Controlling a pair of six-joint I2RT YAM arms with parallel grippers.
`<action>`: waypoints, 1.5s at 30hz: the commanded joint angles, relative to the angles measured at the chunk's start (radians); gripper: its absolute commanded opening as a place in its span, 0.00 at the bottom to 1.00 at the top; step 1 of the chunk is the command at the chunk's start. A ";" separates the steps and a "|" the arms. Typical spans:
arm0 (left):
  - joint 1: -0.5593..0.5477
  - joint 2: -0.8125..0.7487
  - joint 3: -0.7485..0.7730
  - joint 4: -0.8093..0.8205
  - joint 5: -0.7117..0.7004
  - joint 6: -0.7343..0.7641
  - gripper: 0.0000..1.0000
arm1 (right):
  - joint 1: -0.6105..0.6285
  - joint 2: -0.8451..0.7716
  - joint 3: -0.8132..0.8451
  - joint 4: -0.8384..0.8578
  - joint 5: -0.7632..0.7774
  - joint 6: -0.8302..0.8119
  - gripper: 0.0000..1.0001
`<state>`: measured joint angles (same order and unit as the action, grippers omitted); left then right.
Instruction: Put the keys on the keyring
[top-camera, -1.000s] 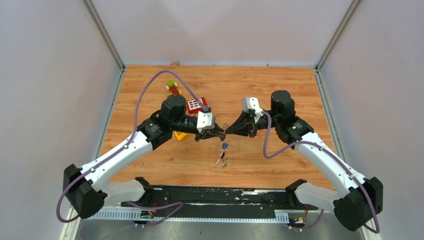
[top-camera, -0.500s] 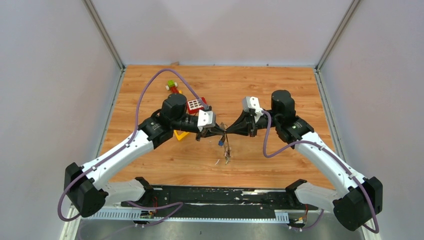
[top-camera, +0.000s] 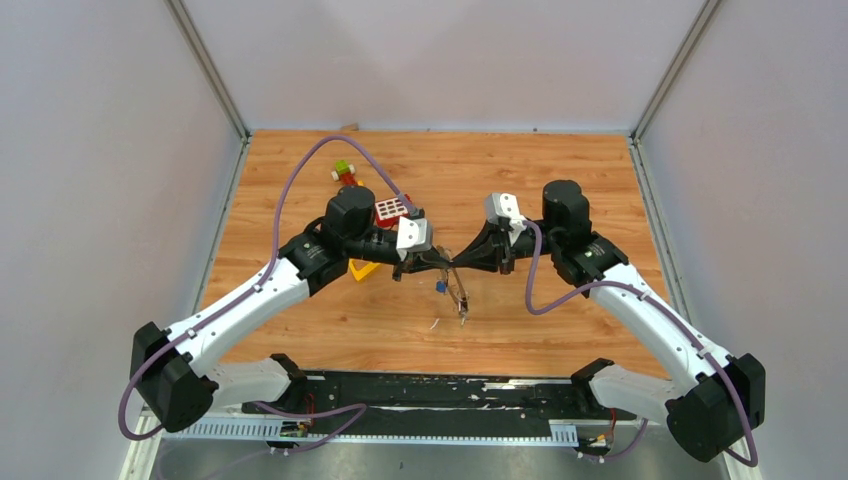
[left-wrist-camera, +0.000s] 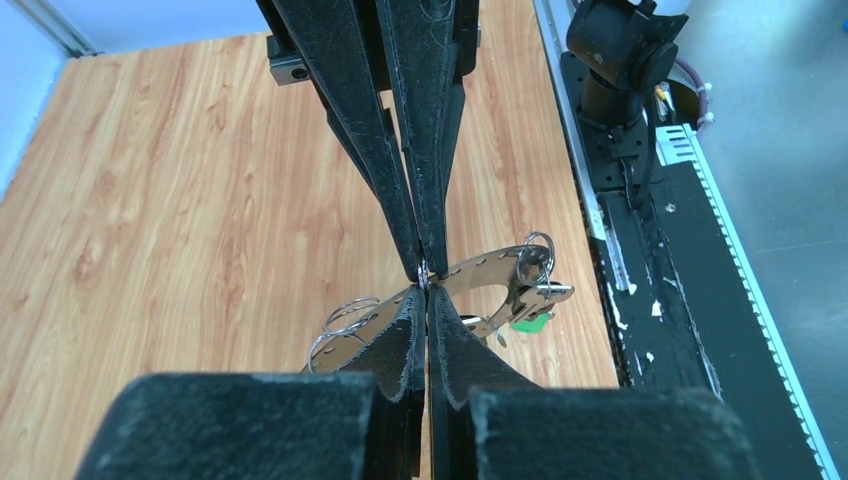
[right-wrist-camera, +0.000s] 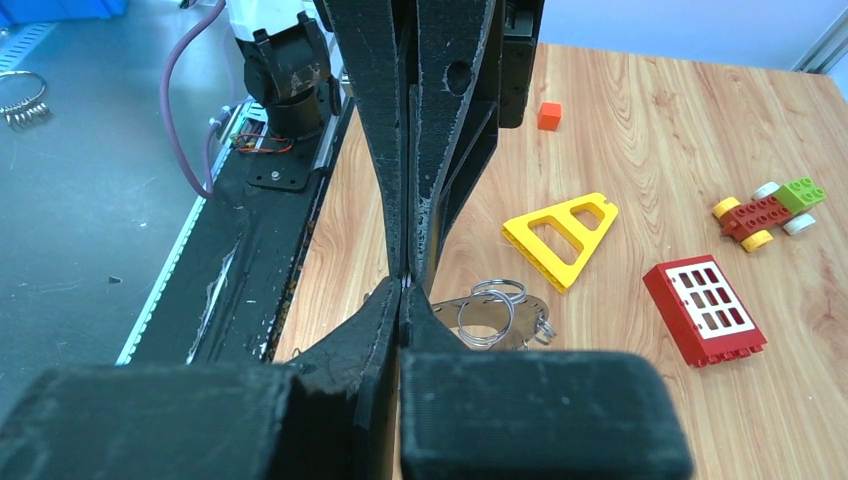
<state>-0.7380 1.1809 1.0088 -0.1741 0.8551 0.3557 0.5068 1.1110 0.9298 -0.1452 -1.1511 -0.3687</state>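
**Both pincers pinched on the keyring above the table**

We see the left gripper (left-wrist-camera: 425, 292) with its fingers pressed together, nipping the rim of the keyring (left-wrist-camera: 487, 272). The right gripper (right-wrist-camera: 403, 290) comes in nose to nose from the opposite side, its fingers likewise closed on the same spot of the rim. The two sets of tips touch there.

The flat grey keyring hangs tilted from that shared pinch, lifted off the wooden table (top-camera: 560, 180) near its middle. Small wire split rings sit on it. The keys (left-wrist-camera: 530, 322) dangle at its lower end; we make out a green head from the left wrist and a blue head (top-camera: 440, 286) from above.

Further out, beyond the left arm, lie a yellow triangular block (right-wrist-camera: 518, 232), a red windowed block (right-wrist-camera: 735, 345), a small toy car (right-wrist-camera: 768, 208) and an orange cube (right-wrist-camera: 548, 115), all well apart from the keyring.
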 joint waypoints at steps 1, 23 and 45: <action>-0.006 -0.013 0.042 0.003 -0.014 -0.003 0.00 | -0.002 -0.004 0.015 0.044 0.009 -0.019 0.00; -0.113 0.166 0.530 -0.782 -0.435 0.044 0.00 | -0.009 -0.022 0.022 0.024 0.048 -0.040 0.41; -0.147 0.342 0.807 -0.987 -0.479 -0.068 0.00 | -0.009 0.003 -0.016 0.104 0.038 0.010 0.41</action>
<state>-0.8768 1.5429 1.7737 -1.1736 0.3458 0.3145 0.5014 1.1110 0.9142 -0.0925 -1.0939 -0.3790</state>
